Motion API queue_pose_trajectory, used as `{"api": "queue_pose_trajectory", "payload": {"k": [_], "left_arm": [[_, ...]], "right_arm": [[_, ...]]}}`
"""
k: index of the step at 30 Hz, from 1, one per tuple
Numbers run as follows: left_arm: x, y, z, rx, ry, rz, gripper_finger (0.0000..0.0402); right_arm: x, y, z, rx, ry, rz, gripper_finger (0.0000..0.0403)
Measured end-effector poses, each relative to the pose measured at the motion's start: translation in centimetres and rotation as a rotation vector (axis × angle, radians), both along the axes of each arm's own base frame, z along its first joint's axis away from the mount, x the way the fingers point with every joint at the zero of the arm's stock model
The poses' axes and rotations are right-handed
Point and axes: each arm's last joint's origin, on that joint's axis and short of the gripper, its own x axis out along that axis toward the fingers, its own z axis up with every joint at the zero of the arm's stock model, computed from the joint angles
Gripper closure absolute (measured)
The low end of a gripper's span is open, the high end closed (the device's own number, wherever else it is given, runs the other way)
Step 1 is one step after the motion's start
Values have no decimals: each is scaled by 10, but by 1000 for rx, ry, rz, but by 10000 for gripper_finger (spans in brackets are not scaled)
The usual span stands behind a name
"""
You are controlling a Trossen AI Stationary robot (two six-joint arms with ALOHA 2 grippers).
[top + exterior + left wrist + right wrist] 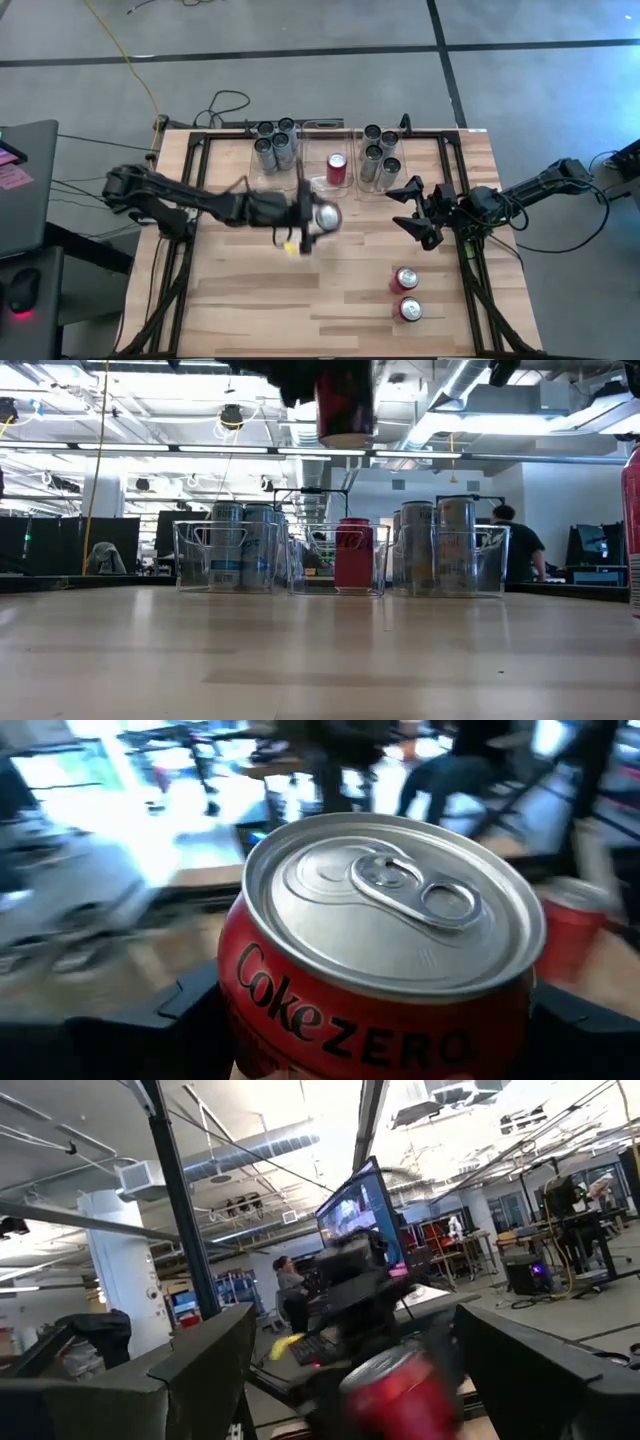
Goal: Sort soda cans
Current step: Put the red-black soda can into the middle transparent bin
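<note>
Red can (385,960) was held in the left hand (318,216), raised above mid-bench; a slip could drop it short of the middle bin (326,128). Right hand (417,212) waited wide open, empty.

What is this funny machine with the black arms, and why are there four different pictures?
It is a robot with two arms at a wooden table, sorting soda cans. One picture looks down from above, one looks across the tabletop, and two come from small cameras on the robot's wrists. The left gripper holds a red can lifted in the air; its wrist camera sees the can's silver top up close. The right gripper is open and holds nothing. At the back stand three clear bins: two hold silver cans, and the middle bin holds one red can. Two more red cans wait on the table.
</note>
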Motion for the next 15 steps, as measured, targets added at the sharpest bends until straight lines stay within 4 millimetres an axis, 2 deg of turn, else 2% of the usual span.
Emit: {"api": "queue_pose_trajectory", "payload": {"k": [6,11,15], "left_arm": [[-12,49,3,-15,2,152,107],[-10,77,-3,-35,5,215,107],[-4,99,-15,-75,17,281,107]], "right_arm": [[0,0,0,1,-4,0,43],[0,-1,0,7,5,-20,43],[0,-1,0,7,5,-20,43]]}}
